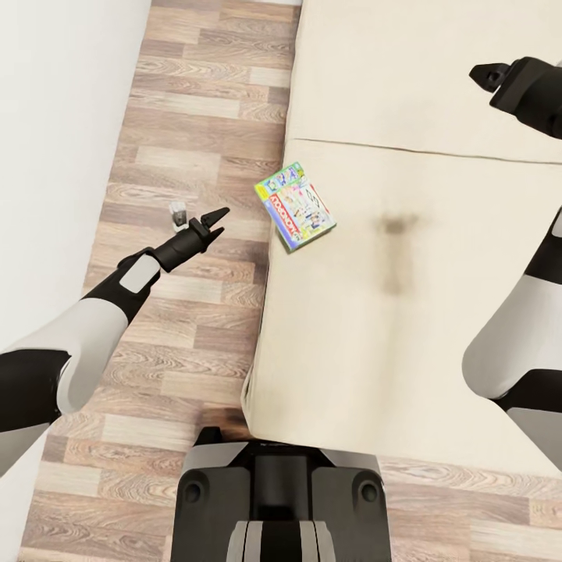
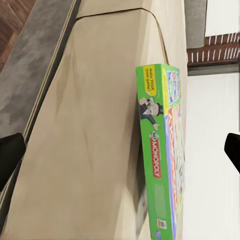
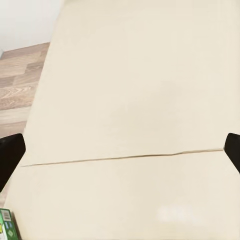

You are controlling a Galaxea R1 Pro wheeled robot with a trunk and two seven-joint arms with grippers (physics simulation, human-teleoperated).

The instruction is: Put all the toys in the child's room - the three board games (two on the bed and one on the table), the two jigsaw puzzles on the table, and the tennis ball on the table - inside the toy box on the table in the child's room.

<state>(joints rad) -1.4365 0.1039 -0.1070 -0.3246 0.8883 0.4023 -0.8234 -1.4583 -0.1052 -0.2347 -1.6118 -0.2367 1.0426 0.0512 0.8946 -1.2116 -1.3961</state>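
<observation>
One board game [image 1: 295, 205], a green Monopoly box with a colourful lid, lies flat on the beige bed [image 1: 406, 94] near its left edge. My left gripper [image 1: 211, 222] hovers over the wood floor just left of that edge, open, pointing at the box and a short gap from it. Seen from the left wrist, the box [image 2: 160, 160] rests on the mattress [image 2: 90, 125] between the spread fingers of the left gripper [image 2: 120, 155]. My right gripper [image 1: 488, 76] hangs open above the far right of the bed. The right gripper [image 3: 120, 150] faces bare mattress [image 3: 130, 90], with a corner of the box [image 3: 6, 225] showing.
A strip of wood-plank floor [image 1: 195, 117] runs between the white wall [image 1: 47, 117] and the bed. A small grey see-through object [image 1: 179, 216] sits beside my left gripper. My base [image 1: 281, 499] stands against the bed's near corner. A dark smudge [image 1: 396, 226] marks the mattress.
</observation>
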